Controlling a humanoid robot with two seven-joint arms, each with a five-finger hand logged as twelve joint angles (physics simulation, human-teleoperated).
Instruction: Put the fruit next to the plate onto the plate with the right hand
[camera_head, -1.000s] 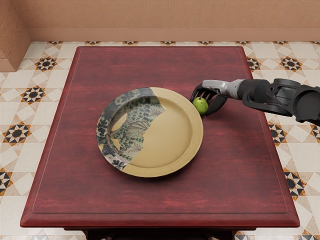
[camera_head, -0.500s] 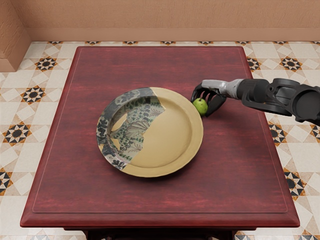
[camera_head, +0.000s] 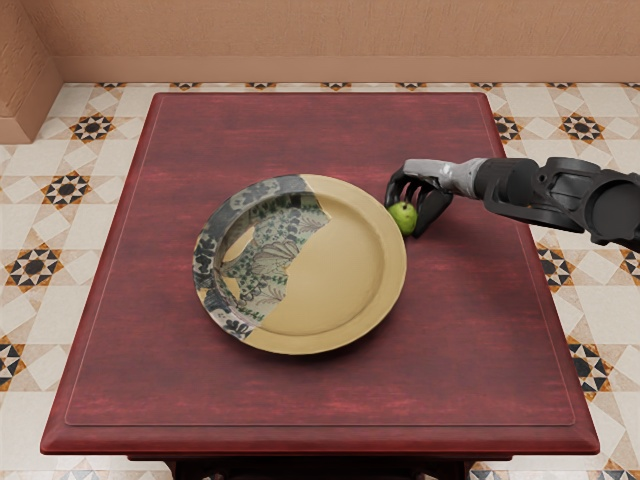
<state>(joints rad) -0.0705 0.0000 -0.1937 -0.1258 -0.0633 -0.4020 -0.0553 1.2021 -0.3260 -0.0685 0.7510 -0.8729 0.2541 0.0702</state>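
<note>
Now right hand (camera_head: 415, 195) cups green fruit (camera_head: 403, 216).

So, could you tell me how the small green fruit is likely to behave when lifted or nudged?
The green fruit looks round and smooth, so it would probably roll if nudged, perhaps against the plate rim. Small within the curled fingers of the right hand, it is likely light, though it could slip out.

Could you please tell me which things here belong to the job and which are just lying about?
In the job: plate; green fruit, at its right rim; right hand, curled around the fruit.
Merely there: red table; tiled floor.
</note>
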